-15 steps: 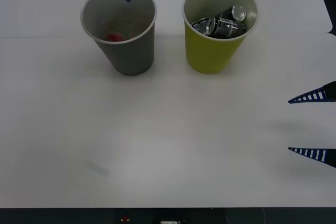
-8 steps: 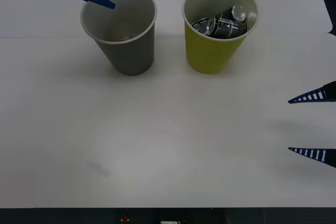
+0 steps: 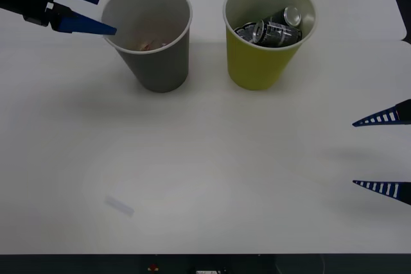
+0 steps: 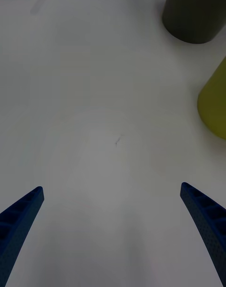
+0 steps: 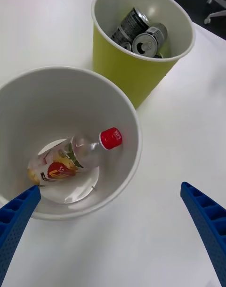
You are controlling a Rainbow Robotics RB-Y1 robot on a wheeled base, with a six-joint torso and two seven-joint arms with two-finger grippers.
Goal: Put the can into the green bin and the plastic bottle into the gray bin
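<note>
The gray bin stands at the table's back left, and the plastic bottle with its red cap lies on its side on the bin's floor. Beside it on the right, the green bin holds dark cans with silver ends, also seen as cans in the left wrist view. My left gripper hangs open and empty just left of the gray bin's rim. My right gripper is open and empty at the table's right edge, well apart from both bins.
A small pale scrap lies on the white table near the front left. The table's middle and front are bare. In the right wrist view the gray bin and green bin stand beyond the open fingers.
My left gripper has drawn back to the left, from over the gray bin's mouth to outside its rim. The bottle stays in the gray bin. The right arm has not moved.
</note>
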